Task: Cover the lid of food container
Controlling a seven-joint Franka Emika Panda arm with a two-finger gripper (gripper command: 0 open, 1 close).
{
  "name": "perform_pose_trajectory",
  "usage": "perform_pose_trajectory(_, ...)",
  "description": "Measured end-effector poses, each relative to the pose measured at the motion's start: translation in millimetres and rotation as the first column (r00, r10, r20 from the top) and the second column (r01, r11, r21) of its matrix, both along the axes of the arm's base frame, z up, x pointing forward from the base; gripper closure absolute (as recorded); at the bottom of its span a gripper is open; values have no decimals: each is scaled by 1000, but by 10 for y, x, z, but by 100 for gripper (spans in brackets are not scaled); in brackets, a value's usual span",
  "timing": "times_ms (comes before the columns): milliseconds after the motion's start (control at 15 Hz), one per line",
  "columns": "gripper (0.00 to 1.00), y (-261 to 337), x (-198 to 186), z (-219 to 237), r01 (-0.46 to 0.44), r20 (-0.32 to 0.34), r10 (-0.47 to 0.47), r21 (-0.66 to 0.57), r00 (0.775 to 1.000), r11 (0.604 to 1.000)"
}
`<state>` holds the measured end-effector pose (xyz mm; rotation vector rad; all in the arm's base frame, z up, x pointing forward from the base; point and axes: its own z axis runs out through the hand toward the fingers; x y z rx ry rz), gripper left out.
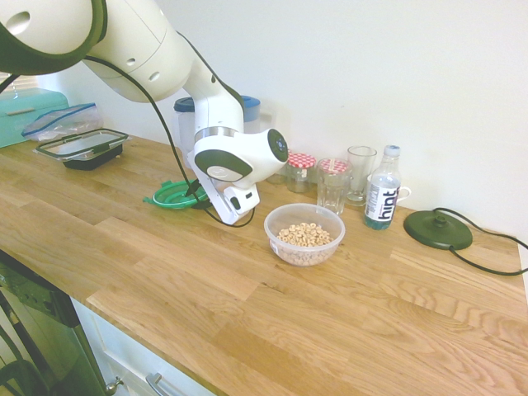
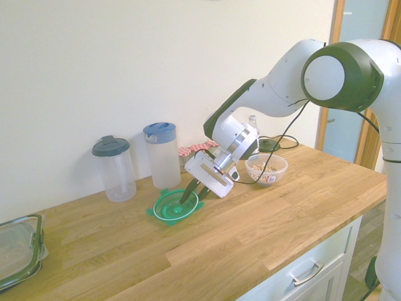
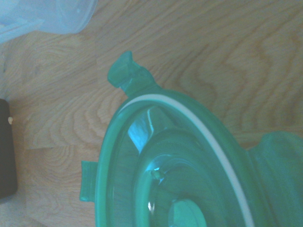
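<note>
- Kitchen scene: a long wooden bench (image 1: 247, 289) runs along a pale wall.
- Going left to right in the first exterior view, at the far left a rectangular black-rimmed container (image 1: 82, 148) sits near the bench's back edge.
- Next comes the lid (image 1: 173, 195), round, green and translucent, with small tabs on its rim. It lies on the bench, well apart from the tub.
- The hand (image 2: 191, 197) points down at a slant at the lid's rim on the side nearer the tub. In the second exterior view one dark finger lies inside the lid's ring and the other just outside it, so the jaws stand narrow about the rim. Whether they already pinch it I cannot tell.
- The wrist view shows the lid (image 3: 175, 170) close up, with its white ring and several tabs, over bare wood.
- Behind the arm stand two tall clear pitchers: one with a dark lid (image 2: 114, 167), one with a blue lid (image 2: 162, 153).
- Two small jars with red-checked lids (image 1: 300, 170) stand against the wall.
- The tub (image 1: 304, 234), a round clear bowl of tan cereal pieces, sits open on the bench in front of the jars.
- Two glasses (image 1: 333, 186) follow, then a water bottle (image 1: 383, 198).
- A dark round base (image 1: 437, 229) lies at the far right.
</note>
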<state>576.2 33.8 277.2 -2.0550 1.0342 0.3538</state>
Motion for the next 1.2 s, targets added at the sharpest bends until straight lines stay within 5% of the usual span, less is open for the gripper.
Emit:
perform_pose_trajectory(800, 100, -113, -37, 114, -65, -13, 65, -63, 998, 996)
perform_pose_trajectory(1000, 100, -119, -20, 885, -117, 9, 122, -215, 993, 970)
perform_pose_trajectory(1200, 100, -116, -159, 1784, -158, -13, 168, -416, 986, 895)
